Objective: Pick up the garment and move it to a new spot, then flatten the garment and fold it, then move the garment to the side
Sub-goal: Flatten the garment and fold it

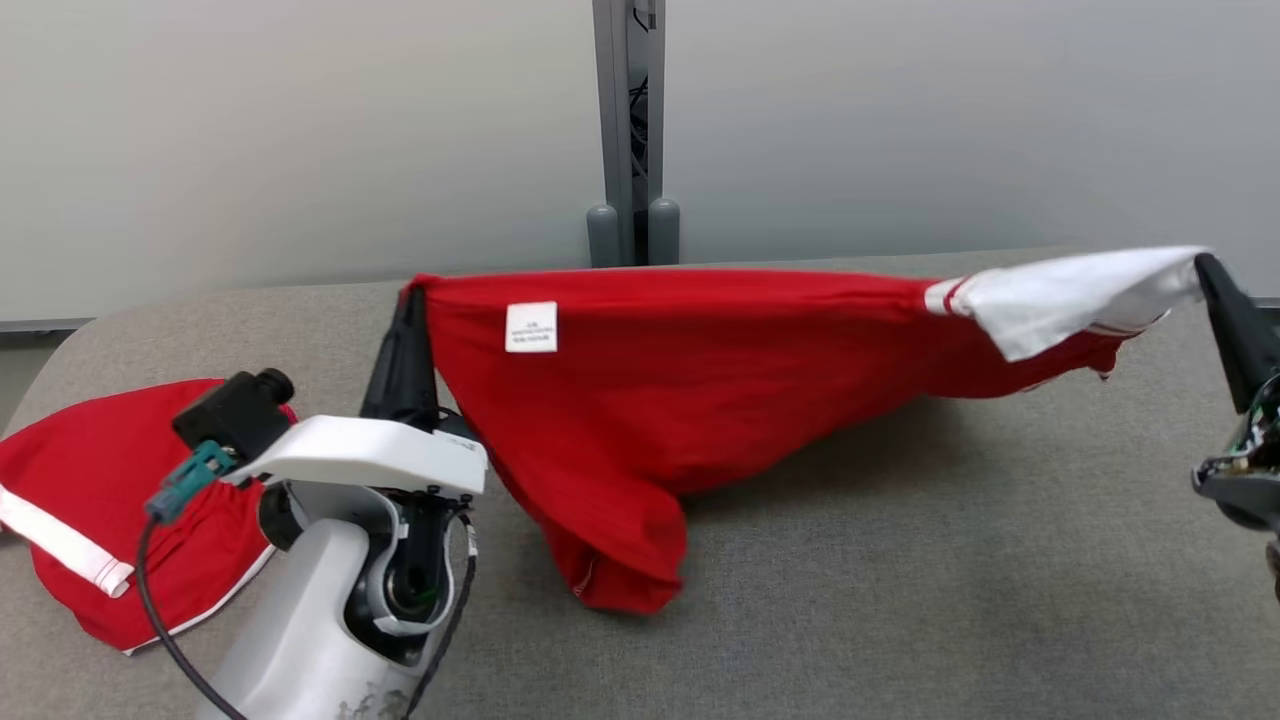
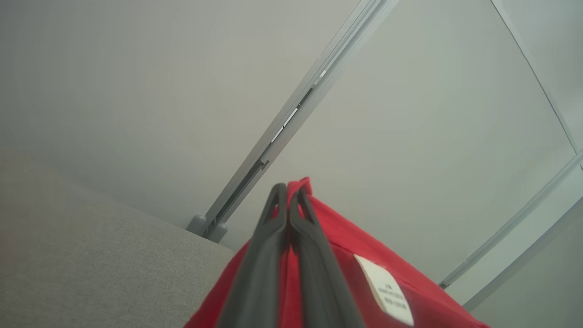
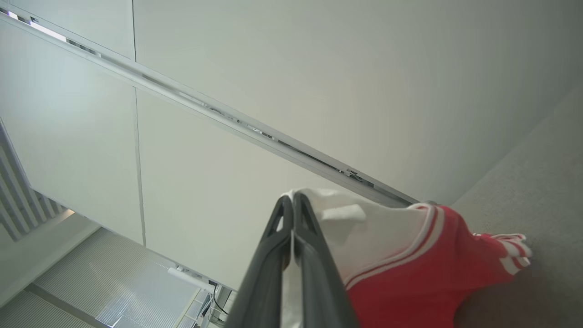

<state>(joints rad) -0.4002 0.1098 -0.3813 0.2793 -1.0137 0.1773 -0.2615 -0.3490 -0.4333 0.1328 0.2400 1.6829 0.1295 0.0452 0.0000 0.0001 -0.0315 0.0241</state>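
A red garment with a white collar and a small white label hangs stretched between my two grippers above the grey table. Its lower folds droop onto the tabletop. My left gripper is shut on the garment's red corner at the left. In the left wrist view the left gripper pinches red cloth. My right gripper is shut on the white collar at the far right. The right wrist view shows my right gripper clamped on white fabric.
A second red garment with white trim lies at the table's left edge, beside my left arm. A pale wall with a grey vertical post stands behind the table. The tabletop's front right part is bare.
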